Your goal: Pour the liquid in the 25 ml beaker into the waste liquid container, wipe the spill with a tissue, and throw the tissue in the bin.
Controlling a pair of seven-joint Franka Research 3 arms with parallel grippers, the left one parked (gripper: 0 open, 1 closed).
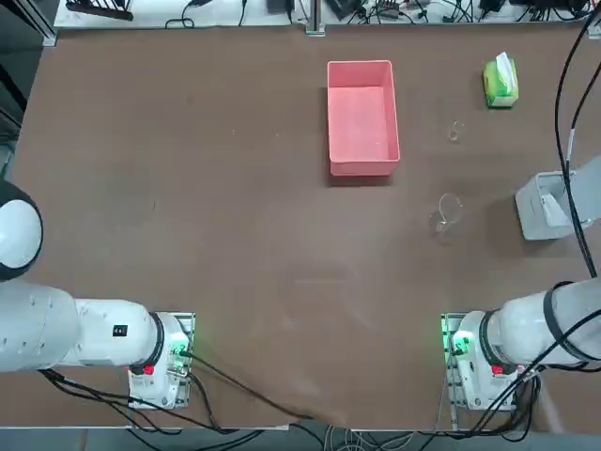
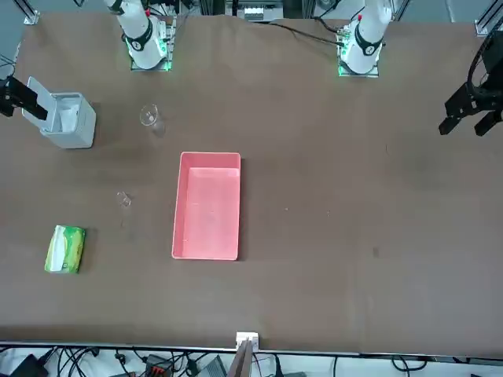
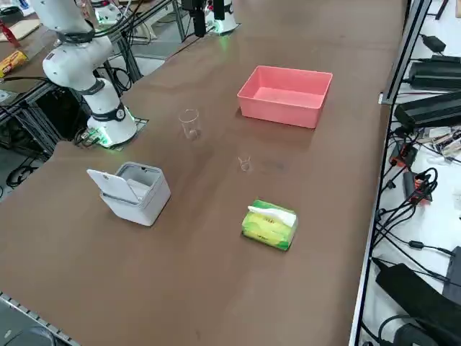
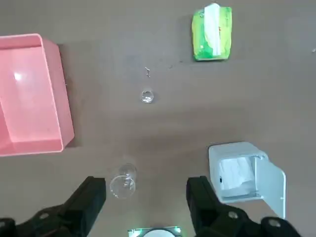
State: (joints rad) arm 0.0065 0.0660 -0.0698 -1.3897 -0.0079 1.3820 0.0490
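The 25 ml beaker [image 1: 455, 132] [image 4: 146, 96] stands upright on the brown table, between the pink waste liquid container [image 1: 362, 167] [image 4: 60, 94] and the green tissue pack. The bin [image 1: 543, 209] [image 4: 236, 173], a pale grey box with its lid flipped open, sits near the table's right edge. My right gripper [image 4: 147, 197] hangs high above the table, open and empty, over the area between the larger beaker and the bin. It also shows at the picture's edge in the front view [image 2: 12, 98]. No loose tissue shows; a white sheet pokes out of the pack.
A larger clear glass beaker [image 1: 447, 211] [image 4: 122, 183] stands between the tiny one and my right arm's base. The green tissue pack [image 1: 500, 83] [image 4: 211, 33] lies at the far right. Cables run along the table's far edge and right side.
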